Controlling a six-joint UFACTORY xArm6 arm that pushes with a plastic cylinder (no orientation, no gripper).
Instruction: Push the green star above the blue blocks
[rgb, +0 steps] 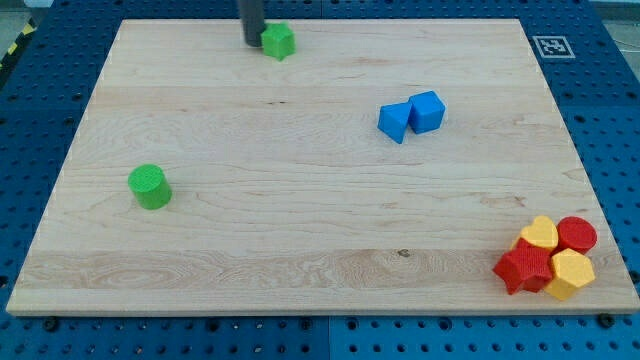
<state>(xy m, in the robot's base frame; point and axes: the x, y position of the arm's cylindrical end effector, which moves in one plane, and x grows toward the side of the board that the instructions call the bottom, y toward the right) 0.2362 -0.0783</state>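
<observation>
touching green star (278, 40): my tip (252, 43), no end effector.

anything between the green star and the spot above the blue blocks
Nothing visible. My tip sits just to the view's left of the green star, and the bare board runs from there rightward to the area above the two blue blocks. The green cylinder lies far off.
</observation>
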